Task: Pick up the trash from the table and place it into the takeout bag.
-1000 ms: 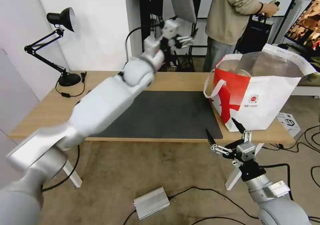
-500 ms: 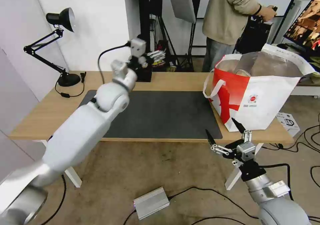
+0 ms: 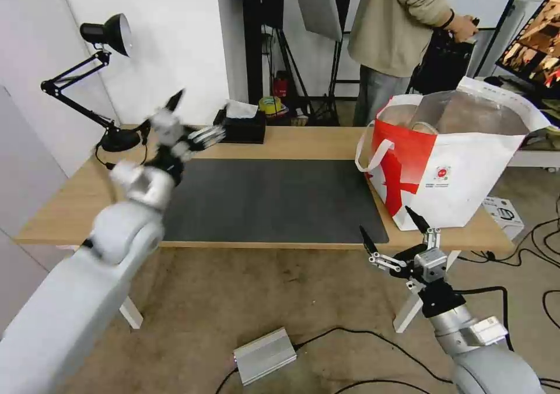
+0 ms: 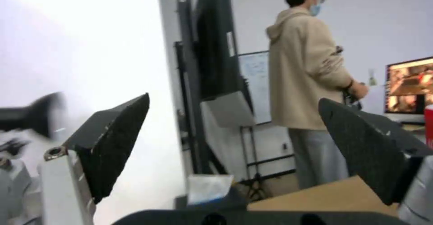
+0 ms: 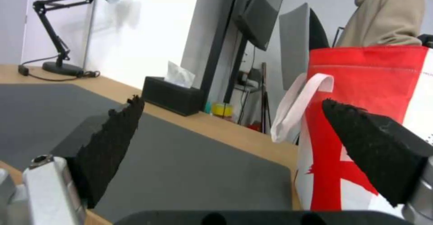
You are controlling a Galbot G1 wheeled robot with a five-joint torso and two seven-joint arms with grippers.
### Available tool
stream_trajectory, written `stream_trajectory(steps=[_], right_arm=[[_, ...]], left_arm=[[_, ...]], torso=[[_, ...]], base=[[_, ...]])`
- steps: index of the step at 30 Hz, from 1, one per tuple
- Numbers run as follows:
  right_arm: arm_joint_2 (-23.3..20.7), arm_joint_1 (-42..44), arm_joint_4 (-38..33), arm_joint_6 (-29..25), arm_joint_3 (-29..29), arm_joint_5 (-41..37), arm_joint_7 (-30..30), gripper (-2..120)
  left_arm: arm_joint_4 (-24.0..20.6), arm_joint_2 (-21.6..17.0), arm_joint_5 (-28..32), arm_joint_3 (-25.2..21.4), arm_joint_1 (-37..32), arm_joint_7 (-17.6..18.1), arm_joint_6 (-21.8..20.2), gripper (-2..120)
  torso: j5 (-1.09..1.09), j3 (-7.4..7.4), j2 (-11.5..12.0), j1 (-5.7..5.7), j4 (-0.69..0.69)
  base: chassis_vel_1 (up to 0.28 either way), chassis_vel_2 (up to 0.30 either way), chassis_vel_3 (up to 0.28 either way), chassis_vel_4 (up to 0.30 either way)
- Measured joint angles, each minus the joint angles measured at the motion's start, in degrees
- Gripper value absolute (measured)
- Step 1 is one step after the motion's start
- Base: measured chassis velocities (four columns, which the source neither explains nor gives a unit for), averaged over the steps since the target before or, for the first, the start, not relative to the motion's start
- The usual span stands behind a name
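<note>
**Bag at the right end, both grippers empty**

The takeout bag (image 3: 461, 166) stands on the table (image 3: 303, 140) at its right end. The right gripper (image 3: 396, 239), fingers spread, hangs just before the table edge near the bag. The left gripper (image 3: 186, 123), fingers apart, is raised over the mat's (image 3: 274, 199) far left corner, well apart from the bag.

Right gripper (image 5: 230, 130) held wide open and empty, low at the table (image 5: 225, 125) edge.

You had its two black fingertips (image 5: 113, 143) spread well apart, by the near right corner of the dark grey mat (image 5: 180, 164). The takeout bag (image 5: 361, 79) stood on the table just beside the mat, a white handle (image 5: 293, 106) hanging down its red side. Beyond the mat you could see a black tissue box (image 5: 174, 98) and, farther along, a black desk lamp (image 5: 67, 32).
</note>
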State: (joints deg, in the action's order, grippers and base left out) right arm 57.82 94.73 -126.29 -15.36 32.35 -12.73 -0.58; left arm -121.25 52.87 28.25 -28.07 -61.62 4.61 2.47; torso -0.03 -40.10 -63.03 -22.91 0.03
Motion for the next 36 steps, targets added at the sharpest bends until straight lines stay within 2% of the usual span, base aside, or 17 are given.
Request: stream_trajectory(steps=[2, 3, 7, 11, 14, 18, 19, 23, 29, 31, 36], right_arm=[[0.0, 0.0, 0.0, 0.0, 0.0, 0.0, 0.0, 100], [0.0, 0.0, 0.0, 0.0, 0.0, 0.0, 0.0, 100], [0.0, 0.0, 0.0, 0.0, 0.0, -0.01, 0.01, 100], [0.0, 0.0, 0.0, 0.0, 0.0, 0.0, 0.0, 100], [0.0, 0.0, 0.0, 0.0, 0.0, 0.0, 0.0, 100], [0.0, 0.0, 0.0, 0.0, 0.0, 0.0, 0.01, 100], [0.0, 0.0, 0.0, 0.0, 0.0, 0.0, 0.01, 100], [0.0, 0.0, 0.01, 0.0, 0.0, 0.0, 0.0, 100], [0.0, 0.0, 0.0, 0.0, 0.0, 0.0, 0.0, 100], [0.0, 0.0, 0.0, 0.0, 0.0, 0.0, 0.0, 100], [0.0, 0.0, 0.0, 0.0, 0.0, 0.0, 0.0, 100]], left_arm=[[-5.27, 2.61, -1.24, -6.53, -8.64, -1.72, 1.22, 100], [-5.27, 2.61, -1.24, -6.53, -8.64, -1.72, 1.22, 100], [-12.05, 7.22, -2.24, -15.03, -20.49, -4.38, 4.05, 100], [-12.24, 8.8, -2.64, -15.83, -22.53, -5.11, 4.73, 100], [-11.21, 10.34, -3.49, -15.03, -22.69, -5.61, 5.58, 100], [-11.82, 16.0, -6.04, -16.3, -26.25, -7.83, 8.29, 100], [-11.82, 16.0, -6.04, -16.3, -26.25, -7.83, 8.29, 100], [-12.22, 21.46, -9.87, -16.03, -30.18, -10.74, 12.84, 100], [-12.31, 24.62, -11.94, -15.51, -33.29, -12.15, 16.57, 100], [-12.36, 26.11, -13.05, -15.54, -35.31, -12.71, 19.01, 100], [-11.78, 27.13, -14.71, -14.25, -37.5, -13.57, 21.43, 100]], torso=[[0.04, 0.01, 0.0, 0.01, -0.03], [0.04, 0.01, 0.0, 0.01, -0.03], [0.06, 0.0, -0.01, 0.01, 0.01], [0.03, 0.0, -0.01, 0.02, 0.01], [0.04, 0.0, 0.0, 0.01, -0.05], [0.03, -0.01, 0.0, 0.0, -0.02], [0.03, -0.01, 0.0, 0.0, -0.02], [0.04, -0.01, 0.0, 0.0, -0.03], [0.03, -0.01, 0.0, 0.0, -0.03], [0.04, -0.01, 0.01, 0.0, -0.03], [0.04, -0.01, 0.0, 0.0, -0.03]], base=[[0.0, 0.0, 0.0, 0.0], [0.0, 0.0, 0.0, 0.0], [0.0, 0.0, 0.0, 0.0], [0.0, 0.0, 0.0, 0.0], [0.0, 0.0, 0.0, 0.0], [0.0, 0.0, 0.0, 0.0], [0.0, 0.0, 0.0, 0.0], [0.0, 0.0, 0.0, 0.0], [0.0, 0.0, 0.0, 0.0], [0.0, 0.0, 0.0, 0.0], [0.0, 0.0, 0.0, 0.0]])
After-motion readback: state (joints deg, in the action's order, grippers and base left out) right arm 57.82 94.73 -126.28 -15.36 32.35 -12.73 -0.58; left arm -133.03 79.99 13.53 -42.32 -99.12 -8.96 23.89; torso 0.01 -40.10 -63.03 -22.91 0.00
